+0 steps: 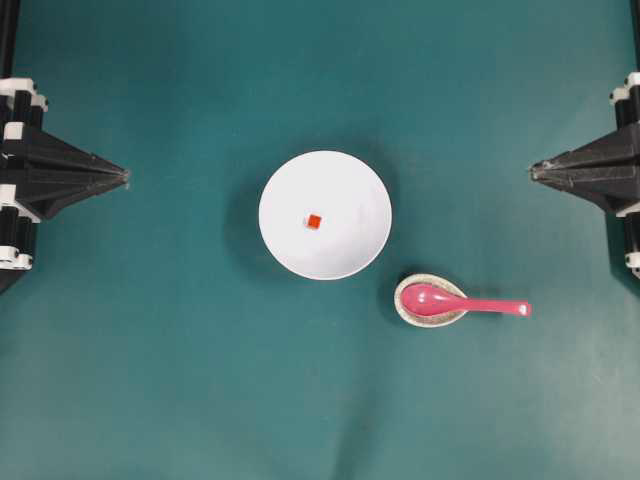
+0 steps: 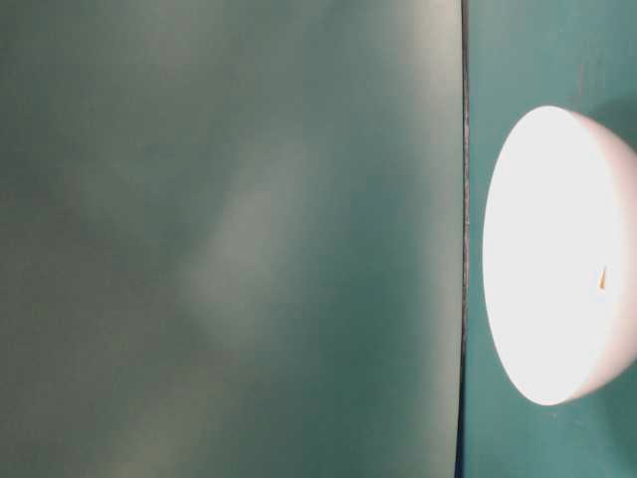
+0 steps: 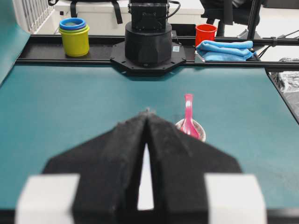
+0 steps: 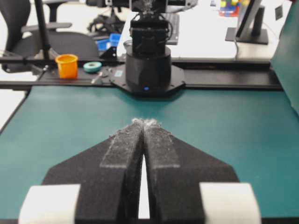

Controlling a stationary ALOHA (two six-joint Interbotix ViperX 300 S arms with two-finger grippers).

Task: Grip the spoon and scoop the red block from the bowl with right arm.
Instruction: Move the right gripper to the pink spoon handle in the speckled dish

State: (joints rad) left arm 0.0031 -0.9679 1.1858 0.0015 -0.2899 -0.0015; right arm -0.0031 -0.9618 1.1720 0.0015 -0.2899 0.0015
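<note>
Pink spoon (image 1: 460,302) lies lower right of frame, scoop in small speckled dish (image 1: 407,308), white bowl (image 1: 345,250) with red block (image 1: 314,221) at center, both hands, left (image 1: 126,177) and right (image 1: 532,171), pressed together at far edges.

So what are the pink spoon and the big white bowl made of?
The spoon looks like glossy plastic or glazed ceramic: a bright highlight sits on its scoop. The pictures can't say which. The bowl is smooth, plain white with an even rim, probably ceramic or hard plastic. The small dish under the spoon's scoop has a speckled cream surface, which suggests glazed stoneware.
</note>
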